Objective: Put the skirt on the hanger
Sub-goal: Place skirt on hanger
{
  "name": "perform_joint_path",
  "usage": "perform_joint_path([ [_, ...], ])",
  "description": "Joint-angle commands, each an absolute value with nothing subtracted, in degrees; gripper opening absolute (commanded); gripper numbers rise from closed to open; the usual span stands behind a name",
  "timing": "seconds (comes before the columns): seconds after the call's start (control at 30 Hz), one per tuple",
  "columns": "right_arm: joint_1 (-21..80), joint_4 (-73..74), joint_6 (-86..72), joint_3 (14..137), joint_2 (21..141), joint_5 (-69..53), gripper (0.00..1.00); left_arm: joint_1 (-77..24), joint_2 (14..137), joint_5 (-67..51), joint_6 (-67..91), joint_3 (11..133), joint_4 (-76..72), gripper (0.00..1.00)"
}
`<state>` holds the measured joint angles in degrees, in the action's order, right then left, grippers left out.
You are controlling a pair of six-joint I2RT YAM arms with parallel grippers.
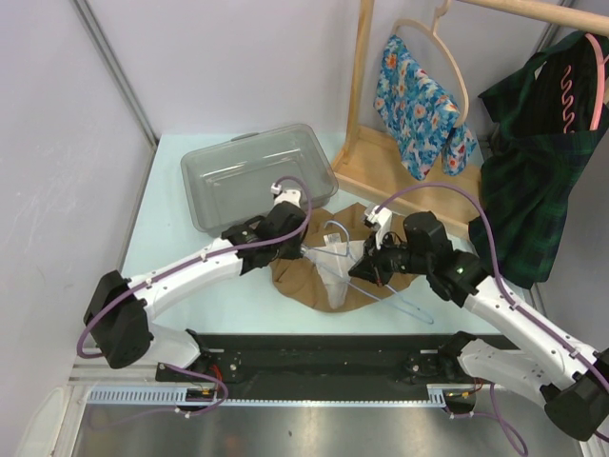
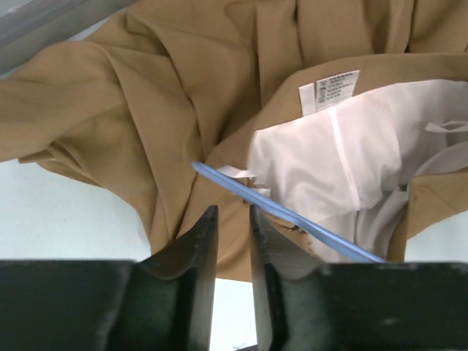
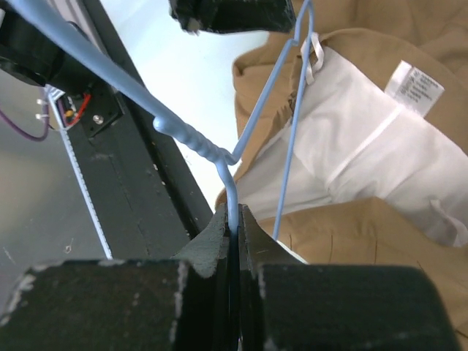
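Tan skirt [image 1: 290, 281] lies crumpled near the tabletop [image 1: 247, 300] front edge under both tools: right gripper [image 3: 234, 213] clamps the blue hanger [image 3: 191, 136], left gripper [image 2: 232, 213] slightly parted, empty.

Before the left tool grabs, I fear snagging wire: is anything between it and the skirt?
Yes. The blue hanger wire crosses the skirt just ahead of the left tool, over the white lining. Tan fabric right at the tool's tips looks uncovered.
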<state>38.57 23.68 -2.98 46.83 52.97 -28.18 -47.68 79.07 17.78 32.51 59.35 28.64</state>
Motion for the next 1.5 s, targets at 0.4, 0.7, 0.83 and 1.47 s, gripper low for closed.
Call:
perform_joint_path([
  [0.4, 35.9, 20.9, -6.6, 47.1, 45.8, -20.9, 0.00, -45.6, 79.3, 15.3, 34.5, 57.9, 23.6, 0.40],
  [0.7, 33.7, 29.6, -5.2, 50.4, 46.3, -18.1, 0.00, -44.8, 82.6, 9.5, 32.9, 58.1, 17.9, 0.46],
  [0.83, 31.3, 33.0, -5.0, 53.2, 46.1, -17.1, 0.00, -46.7, 82.5, 6.9, 27.1, 58.2, 15.4, 0.44],
  [1.47, 27.7, 36.2, -4.8, 54.8, 46.2, -17.4, 0.00, -51.3, 94.9, 5.2, 25.8, 63.8, 15.9, 0.47],
])
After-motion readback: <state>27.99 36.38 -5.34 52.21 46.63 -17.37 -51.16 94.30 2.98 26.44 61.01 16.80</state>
